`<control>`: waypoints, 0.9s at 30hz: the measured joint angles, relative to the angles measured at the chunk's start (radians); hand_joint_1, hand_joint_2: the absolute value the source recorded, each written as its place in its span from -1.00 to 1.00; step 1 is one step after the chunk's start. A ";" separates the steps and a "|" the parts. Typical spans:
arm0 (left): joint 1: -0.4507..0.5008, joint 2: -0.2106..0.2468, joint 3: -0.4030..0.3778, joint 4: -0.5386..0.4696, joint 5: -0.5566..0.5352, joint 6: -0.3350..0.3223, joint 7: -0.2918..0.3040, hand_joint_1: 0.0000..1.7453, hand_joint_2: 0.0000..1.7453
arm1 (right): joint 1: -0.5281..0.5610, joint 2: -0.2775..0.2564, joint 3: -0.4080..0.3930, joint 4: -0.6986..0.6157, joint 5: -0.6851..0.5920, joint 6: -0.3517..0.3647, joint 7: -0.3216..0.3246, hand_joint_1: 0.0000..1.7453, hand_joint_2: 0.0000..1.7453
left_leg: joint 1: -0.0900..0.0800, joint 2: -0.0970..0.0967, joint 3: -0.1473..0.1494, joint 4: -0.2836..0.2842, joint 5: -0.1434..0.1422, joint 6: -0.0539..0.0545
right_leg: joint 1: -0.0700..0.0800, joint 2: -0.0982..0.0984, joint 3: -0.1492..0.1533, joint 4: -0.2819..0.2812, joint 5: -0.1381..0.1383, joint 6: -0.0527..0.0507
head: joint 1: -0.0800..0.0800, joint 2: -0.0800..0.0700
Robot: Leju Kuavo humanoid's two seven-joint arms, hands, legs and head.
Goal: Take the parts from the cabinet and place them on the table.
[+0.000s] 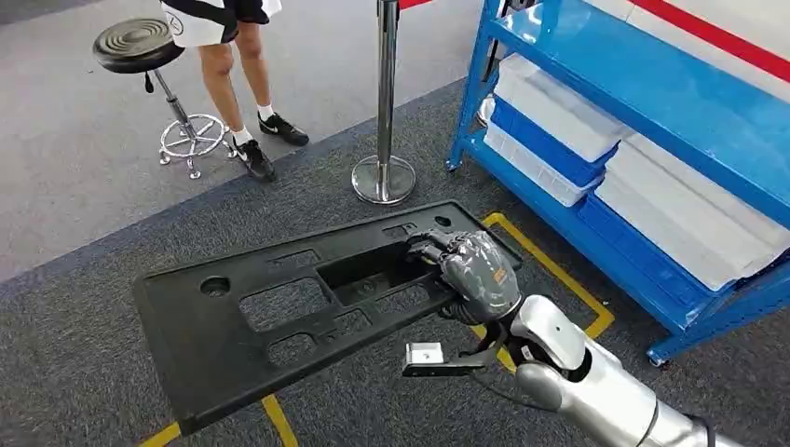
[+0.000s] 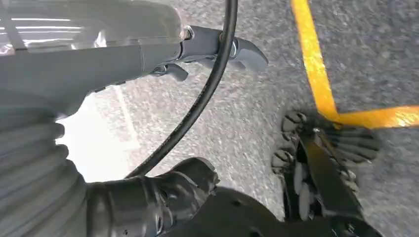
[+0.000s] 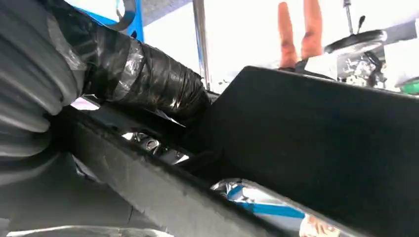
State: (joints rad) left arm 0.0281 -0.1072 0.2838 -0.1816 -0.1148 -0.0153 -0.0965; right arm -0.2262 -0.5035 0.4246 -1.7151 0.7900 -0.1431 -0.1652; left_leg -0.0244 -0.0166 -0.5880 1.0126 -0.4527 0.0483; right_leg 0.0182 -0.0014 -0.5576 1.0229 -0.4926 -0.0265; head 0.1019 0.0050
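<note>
A large black plastic panel [image 1: 279, 317] with several cut-outs hangs flat above the carpet in the head view. My right hand [image 1: 477, 272] grips its right end, fingers hooked into the long central opening. In the right wrist view the taped dark thumb [image 3: 143, 74] presses on the panel [image 3: 316, 133] from close up. My left hand [image 2: 163, 57] hangs at my side over the floor, its dark thumb held apart from the grey fingers [image 2: 163, 197] and nothing in it.
The blue cabinet [image 1: 652, 102] stands at the right, with white and blue bins [image 1: 559, 121] on its lower shelves. A chrome stanchion [image 1: 384, 168] stands ahead. A person [image 1: 233, 84] and a black stool [image 1: 140, 47] are at the far left. Yellow tape [image 1: 568, 279] marks the carpet.
</note>
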 joint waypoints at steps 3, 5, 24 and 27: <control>-0.001 0.005 0.000 0.000 0.000 -0.002 0.000 -1.00 1.00 | -0.001 0.000 0.000 0.000 0.000 0.000 0.000 1.00 1.00 | -0.005 0.000 -0.007 0.015 -0.018 -0.015 | -0.017 -0.008 0.011 -0.031 0.020 -0.002 | -0.001 0.000; 0.000 0.005 0.000 0.000 0.000 -0.003 0.000 -1.00 1.00 | -0.003 0.000 0.000 0.000 0.000 0.000 0.000 1.00 1.00 | 0.008 0.003 -0.060 0.137 -0.095 -0.033 | -0.021 -0.016 0.009 -0.035 0.024 -0.008 | -0.001 0.000; -0.001 0.010 0.001 0.000 -0.003 -0.005 0.001 -1.00 1.00 | -0.019 0.000 0.012 0.011 0.000 0.000 0.000 1.00 1.00 | 0.018 -0.039 -0.027 0.017 0.008 -0.010 | -0.022 -0.002 -0.143 0.310 -0.134 0.024 | -0.001 0.000; -0.001 0.009 0.001 0.000 -0.003 -0.005 0.001 -1.00 1.00 | -0.023 -0.001 0.012 0.011 0.000 0.000 0.000 1.00 1.00 | 0.013 -0.077 -0.017 0.017 0.008 -0.009 | 0.012 0.054 -0.032 0.063 0.018 -0.022 | -0.001 0.000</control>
State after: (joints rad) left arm 0.0273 -0.0980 0.2846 -0.1816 -0.1179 -0.0206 -0.0957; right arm -0.2494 -0.5043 0.4364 -1.7041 0.7900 -0.1434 -0.1652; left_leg -0.0112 -0.0933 -0.6051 1.0294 -0.4447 0.0397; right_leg 0.0301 0.0530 -0.5895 1.0862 -0.4750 -0.0484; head 0.1007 0.0050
